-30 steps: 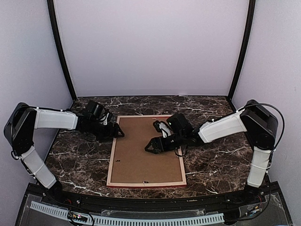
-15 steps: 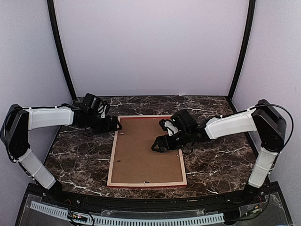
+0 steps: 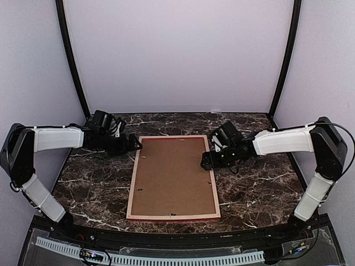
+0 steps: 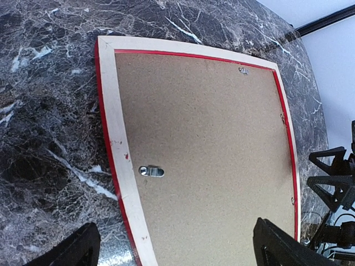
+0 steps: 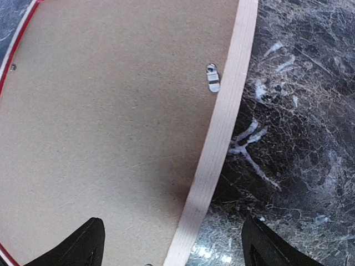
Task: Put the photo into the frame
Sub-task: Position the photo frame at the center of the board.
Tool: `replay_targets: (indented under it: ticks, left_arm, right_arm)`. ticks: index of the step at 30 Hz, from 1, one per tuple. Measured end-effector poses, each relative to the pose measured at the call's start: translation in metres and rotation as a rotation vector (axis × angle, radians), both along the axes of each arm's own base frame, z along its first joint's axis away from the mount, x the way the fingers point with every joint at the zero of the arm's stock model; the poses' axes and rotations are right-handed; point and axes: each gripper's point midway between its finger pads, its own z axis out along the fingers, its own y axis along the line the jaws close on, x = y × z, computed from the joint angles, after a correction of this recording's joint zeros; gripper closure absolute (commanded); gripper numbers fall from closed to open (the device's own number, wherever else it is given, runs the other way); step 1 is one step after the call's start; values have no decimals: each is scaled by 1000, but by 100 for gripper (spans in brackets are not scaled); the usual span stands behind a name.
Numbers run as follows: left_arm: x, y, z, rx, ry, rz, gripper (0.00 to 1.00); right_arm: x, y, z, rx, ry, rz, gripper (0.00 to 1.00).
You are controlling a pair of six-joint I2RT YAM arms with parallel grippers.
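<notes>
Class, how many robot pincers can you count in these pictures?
2: the left pincer beside the frame's far-left corner, the right pincer over its right edge.

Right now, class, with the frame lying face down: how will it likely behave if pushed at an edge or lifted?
The frame looks stiff: thin wood rails around a flat brown backing board, so it would probably slide in one piece on the polished marble table. Lying flush, it likely offers little edge to grasp.

Brown backing board [image 3: 173, 174], metal hanger clip [image 4: 151, 171]; dark marble table [image 3: 252, 191]; lilac walls [image 3: 177, 55].
</notes>
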Motion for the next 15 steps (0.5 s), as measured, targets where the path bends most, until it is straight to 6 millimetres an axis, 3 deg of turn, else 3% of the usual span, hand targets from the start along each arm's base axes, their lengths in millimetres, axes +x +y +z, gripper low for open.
replay_targets:
  ticks: [8,15]
  left_arm:
    - [-1,-2,0,-8,5,-9,6]
    - [1,2,-11,34,6,-11,9]
  right_arm:
    - [1,-10,-41,-94,67,-18,27]
    - [3,-10,-44,-95,71,-28,55]
